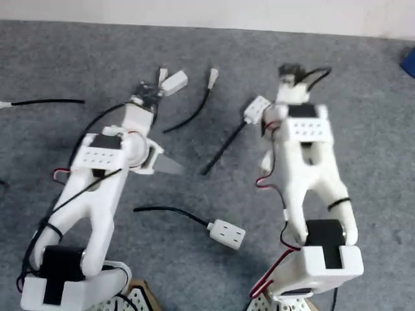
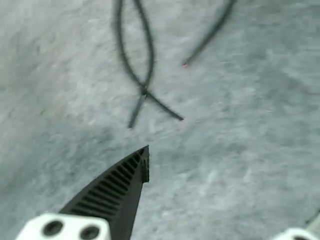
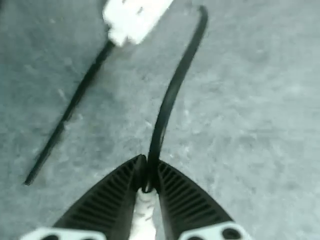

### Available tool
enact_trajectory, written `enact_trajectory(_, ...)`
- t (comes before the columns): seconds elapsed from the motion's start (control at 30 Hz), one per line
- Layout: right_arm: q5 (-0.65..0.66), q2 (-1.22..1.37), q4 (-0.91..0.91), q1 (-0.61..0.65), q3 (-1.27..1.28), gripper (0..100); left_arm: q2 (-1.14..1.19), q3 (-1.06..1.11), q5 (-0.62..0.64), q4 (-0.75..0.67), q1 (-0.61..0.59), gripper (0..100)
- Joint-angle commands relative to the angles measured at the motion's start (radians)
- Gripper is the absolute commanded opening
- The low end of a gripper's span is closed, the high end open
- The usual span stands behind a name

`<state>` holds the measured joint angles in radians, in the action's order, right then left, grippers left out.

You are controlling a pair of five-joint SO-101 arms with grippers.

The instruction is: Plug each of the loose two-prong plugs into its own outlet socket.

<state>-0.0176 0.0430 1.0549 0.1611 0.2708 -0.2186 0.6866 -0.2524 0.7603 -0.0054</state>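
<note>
In the right wrist view my right gripper (image 3: pixel 147 167) is shut on a white two-prong plug (image 3: pixel 145 212); its black cord (image 3: pixel 172 95) rises from between the fingertips. A white outlet socket (image 3: pixel 135 20) lies just beyond on the grey carpet, and sits beside the right arm (image 1: pixel 305 149) as outlet socket (image 1: pixel 258 109). A second outlet socket (image 1: pixel 227 233) lies near the front centre. Two loose plugs, plug (image 1: pixel 213 76) and plug (image 1: pixel 175 81), lie at the back. My left gripper (image 2: pixel 225 192) is open above bare carpet, one black finger (image 2: pixel 125 185) showing, with crossed cable ends (image 2: pixel 144 90) ahead.
The left arm (image 1: pixel 97 188) stands over the table's left half. Black cords trail across the middle (image 1: pixel 220 152) and from the front outlet (image 1: pixel 168 210). Another cable (image 1: pixel 45 102) runs in from the left edge. A blue object (image 1: pixel 410 61) sits at the right edge.
</note>
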Motion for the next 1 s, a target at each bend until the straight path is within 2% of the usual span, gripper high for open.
enact_trajectory(0.0,0.021,-0.022,-0.116,0.064,0.090,0.9,-0.007,-0.047,-0.011,0.074,0.105,52)
enact_trajectory(0.17,0.084,-0.025,-0.117,0.024,0.105,1.7,-0.004,-0.136,-0.077,0.310,0.234,52)
enact_trajectory(0.3,0.092,-0.110,-0.148,0.031,0.199,12.3,-0.004,-0.171,-0.086,0.434,0.354,52)
enact_trajectory(0.47,0.127,-0.337,-0.300,0.041,0.443,23.8,-0.001,-0.105,-0.221,0.443,0.437,52)
enact_trajectory(0.7,0.097,-0.447,-0.343,-0.030,0.595,24.2,-0.001,-0.062,-0.327,0.451,0.498,52)
enact_trajectory(0.87,0.089,-0.423,-0.403,-0.045,0.621,24.2,-0.001,-0.059,-0.342,0.445,0.593,52)
enact_trajectory(0.97,0.040,-0.426,-0.456,-0.084,0.648,24.2,-0.001,-0.054,-0.339,0.414,0.651,52)
